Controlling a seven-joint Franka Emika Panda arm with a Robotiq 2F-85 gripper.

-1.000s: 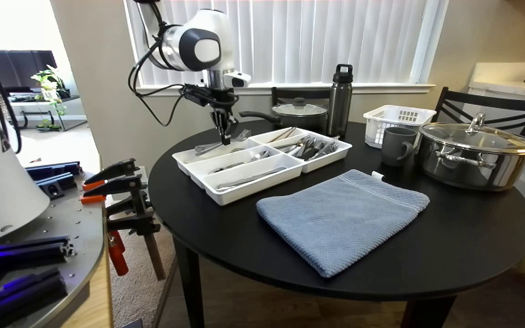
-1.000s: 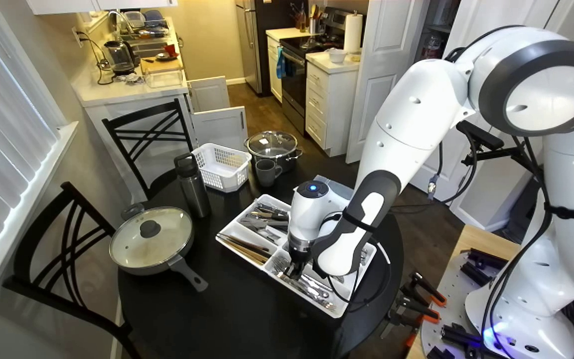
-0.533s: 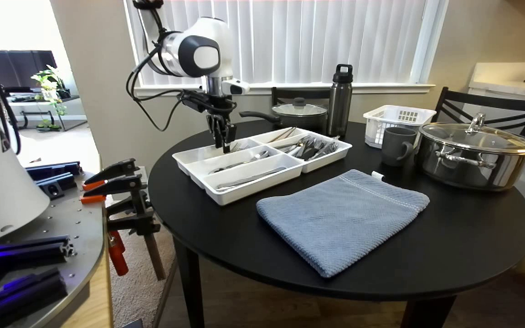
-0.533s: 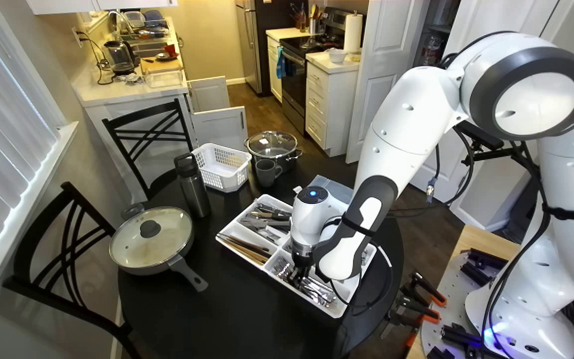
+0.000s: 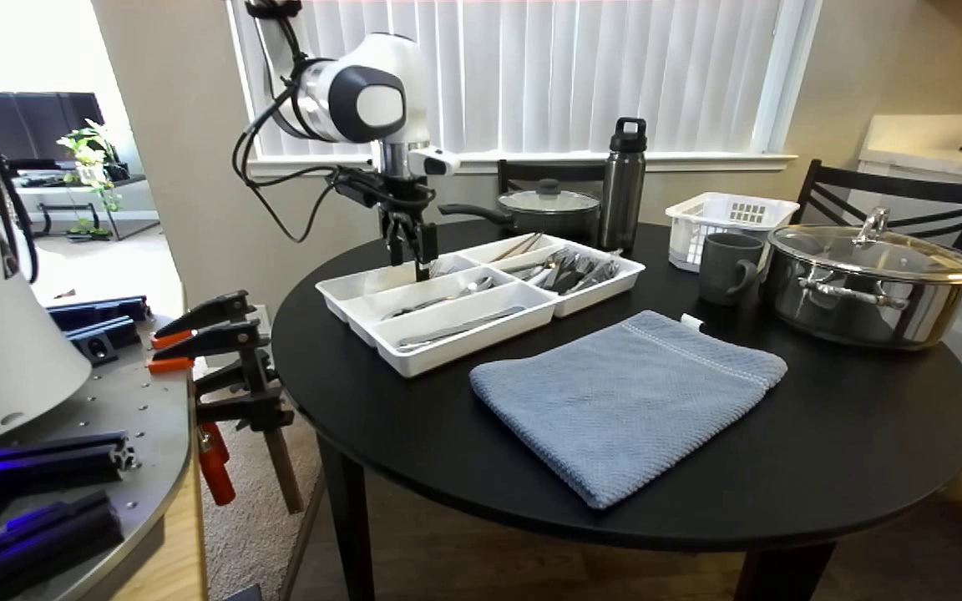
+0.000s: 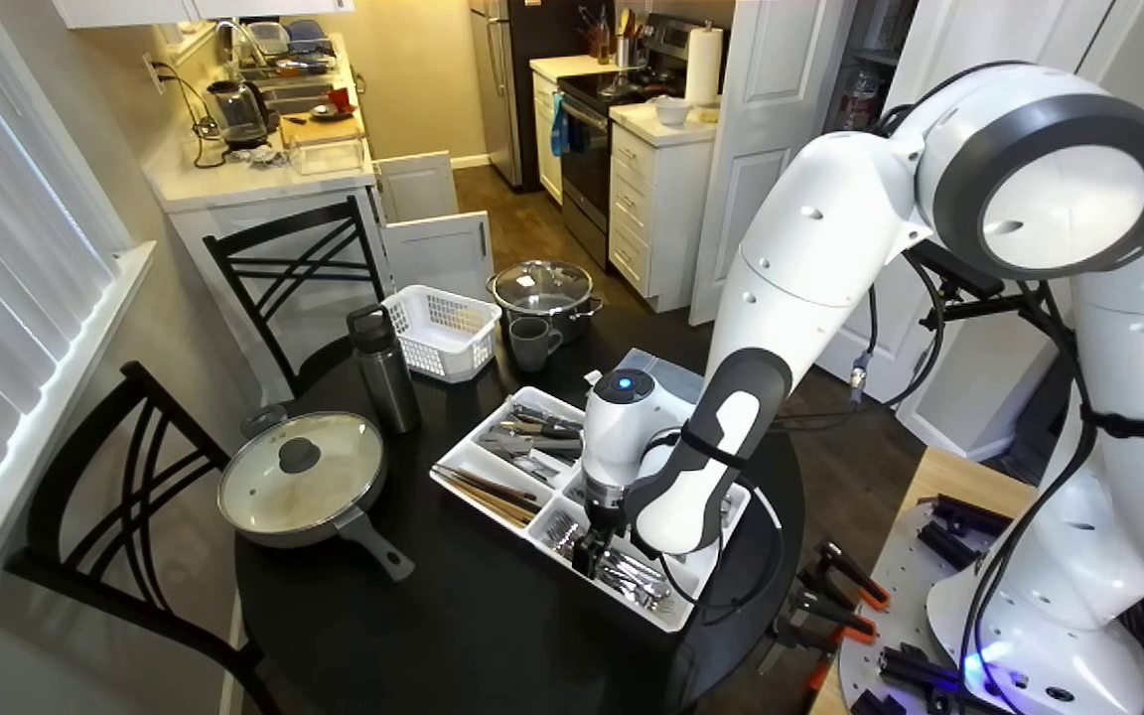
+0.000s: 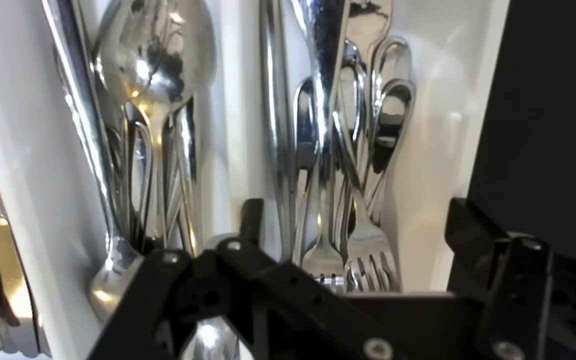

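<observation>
Steel forks (image 7: 370,247) lie crossed in one side compartment of the tray (image 5: 481,338), gripper (image 7: 355,212) over them, jaws spread wide, nothing held; if lowered off-centre, it could knock the tray's rim, and closing across the overlap could drag several up.

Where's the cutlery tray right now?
In an exterior view, the cutlery tray sits on the left of the black table, beneath the open fingers; lidded pan behind, blue towel at front right.

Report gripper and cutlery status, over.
Gripper open above the forks, nothing held. Forks overlap in the white tray. Its walls may crowd the fingers.
</observation>
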